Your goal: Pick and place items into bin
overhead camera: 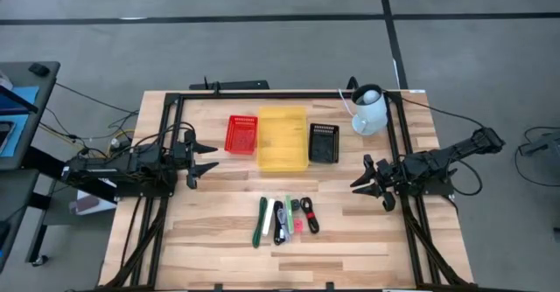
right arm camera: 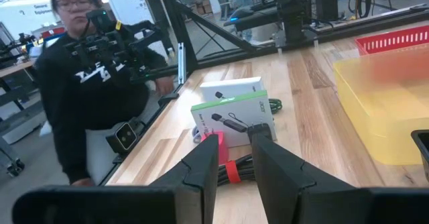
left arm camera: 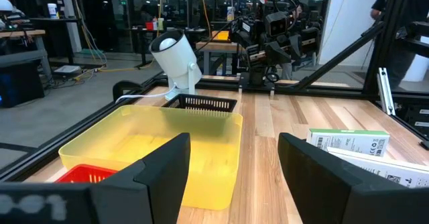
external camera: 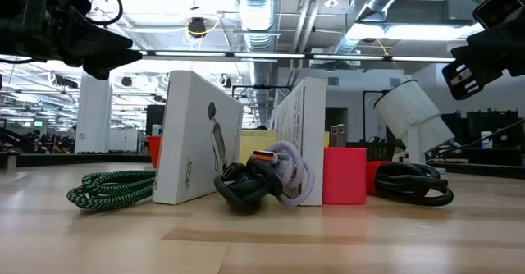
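The items lie in a short row on the wood near the table's front edge: two thin white boxes on edge, one with a green side, slim black pieces (overhead camera: 279, 222), a tiny pink-red piece (overhead camera: 297, 227) and a black-and-red cable (overhead camera: 310, 215). Three bins stand side by side behind them: red (overhead camera: 241, 135), yellow (overhead camera: 282, 138) and black (overhead camera: 324, 142). My left gripper (overhead camera: 210, 156) hovers open at the table's left, pointing level toward the yellow bin (left arm camera: 154, 153). My right gripper (overhead camera: 357, 180) hovers at the right, its fingers a narrow gap apart (right arm camera: 234, 167) with nothing between them.
A white lamp-like device (overhead camera: 369, 108) stands at the far right behind the black bin. A black frame (overhead camera: 175, 108) rims the table. In the right wrist view a person (right arm camera: 87, 83) shows beyond the table's left edge, behind my left arm.
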`<state>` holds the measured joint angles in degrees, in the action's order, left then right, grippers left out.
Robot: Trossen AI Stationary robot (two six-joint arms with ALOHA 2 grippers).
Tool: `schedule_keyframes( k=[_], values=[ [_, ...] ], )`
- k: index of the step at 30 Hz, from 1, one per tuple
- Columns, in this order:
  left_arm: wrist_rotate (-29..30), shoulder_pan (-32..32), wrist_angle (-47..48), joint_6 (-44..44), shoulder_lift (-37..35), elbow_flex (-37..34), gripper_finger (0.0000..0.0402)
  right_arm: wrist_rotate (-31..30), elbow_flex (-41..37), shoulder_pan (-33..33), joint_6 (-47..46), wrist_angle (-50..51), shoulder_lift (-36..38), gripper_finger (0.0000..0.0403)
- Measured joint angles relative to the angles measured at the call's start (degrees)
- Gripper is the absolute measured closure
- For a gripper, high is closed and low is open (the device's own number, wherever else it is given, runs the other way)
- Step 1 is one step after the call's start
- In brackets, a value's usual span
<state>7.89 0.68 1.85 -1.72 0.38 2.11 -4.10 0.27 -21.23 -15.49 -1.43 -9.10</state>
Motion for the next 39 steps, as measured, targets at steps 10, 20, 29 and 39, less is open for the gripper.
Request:
schedule_keyframes(
  k=[10,20,29,39],
  values=[
    [0.0,0.0,0.0,0.0,0.0,0.0,0.0182,0.0,0.0,0.0,0.0,0.0,0.0,0.0316],
    [0.0,0.0,0.0,0.0,0.0,0.0,0.0182,0.0,0.0,0.0,0.0,0.0,0.0,0.0316],
    [0.0,0.0,0.0,0.0,0.0,0.0,0.0182,-0.2,0.0,0.0,6.5,-0.1,0.0,0.0316],
    [0.0,0.0,0.0,0.0,0.0,0.0,0.0181,-2.1,0.0,0.0,17.6,-0.4,0.0,0.0316]
  ],
)
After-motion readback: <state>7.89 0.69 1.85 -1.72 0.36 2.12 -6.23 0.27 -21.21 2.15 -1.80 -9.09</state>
